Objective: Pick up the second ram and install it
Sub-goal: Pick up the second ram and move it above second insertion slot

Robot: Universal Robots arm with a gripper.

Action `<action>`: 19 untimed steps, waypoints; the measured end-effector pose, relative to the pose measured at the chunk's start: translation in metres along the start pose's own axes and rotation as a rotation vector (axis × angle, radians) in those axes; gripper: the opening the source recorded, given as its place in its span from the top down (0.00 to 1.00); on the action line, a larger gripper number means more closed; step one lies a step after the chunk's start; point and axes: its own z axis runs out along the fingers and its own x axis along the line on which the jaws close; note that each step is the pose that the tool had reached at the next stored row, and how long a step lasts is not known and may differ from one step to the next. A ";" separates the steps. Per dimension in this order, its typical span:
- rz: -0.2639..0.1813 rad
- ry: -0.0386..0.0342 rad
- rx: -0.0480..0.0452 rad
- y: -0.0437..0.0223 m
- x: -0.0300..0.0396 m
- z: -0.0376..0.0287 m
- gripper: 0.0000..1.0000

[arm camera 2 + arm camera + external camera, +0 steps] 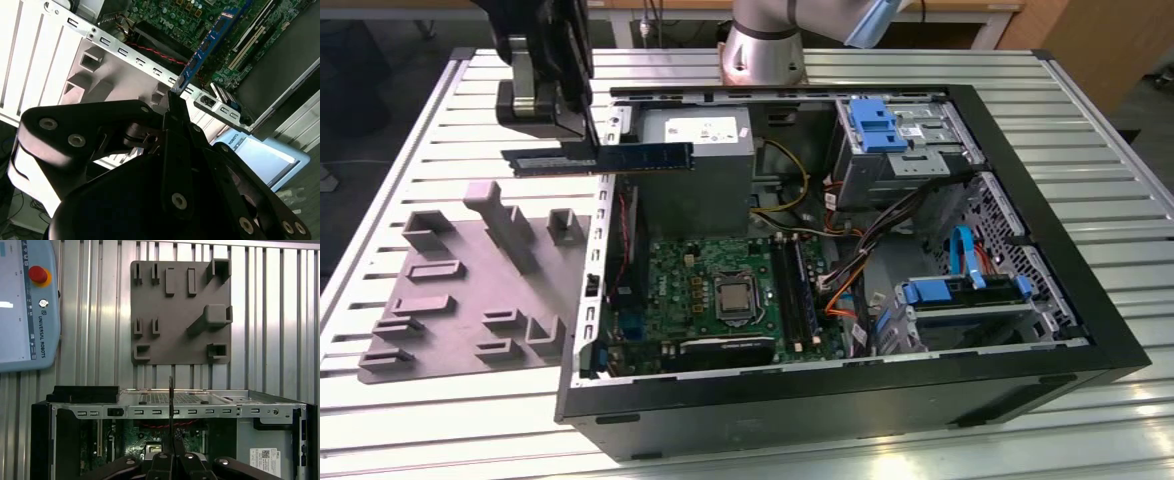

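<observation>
My black gripper (584, 148) is shut on the second ram (634, 158), a long dark stick with black chips. In the exterior view it hangs level in the air, above the left wall of the open computer case (854, 400), near the back. In the second wrist view the ram (210, 42) sticks out from the fingertips of the gripper (176, 106) over the case edge and the green motherboard (200, 15). In the first wrist view the ram (170, 410) shows edge-on as a thin line rising from the gripper (171, 452). The memory slots (794, 290) lie beside the processor socket.
A grey plastic tray (467, 290) with raised blocks lies on the slatted table at the exterior view's left of the case. Inside the case are a power supply (694, 135), cables and blue drive bays (947, 295). A teach pendant (25, 305) rests on the table.
</observation>
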 end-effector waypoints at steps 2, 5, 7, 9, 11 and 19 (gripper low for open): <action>0.000 0.0001 -0.0001 -0.0013 0.0000 -0.0001 0.89; 0.000 0.0001 -0.0001 -0.0047 0.0000 -0.0001 0.89; 0.000 0.0001 -0.0001 -0.0070 0.0000 0.0000 0.89; 0.000 0.0000 0.0000 -0.0095 0.0000 0.0001 0.89; 0.000 0.0001 -0.0001 -0.0123 0.0000 0.0000 0.89; 0.000 0.0001 -0.0001 -0.0257 0.0001 0.0011 0.89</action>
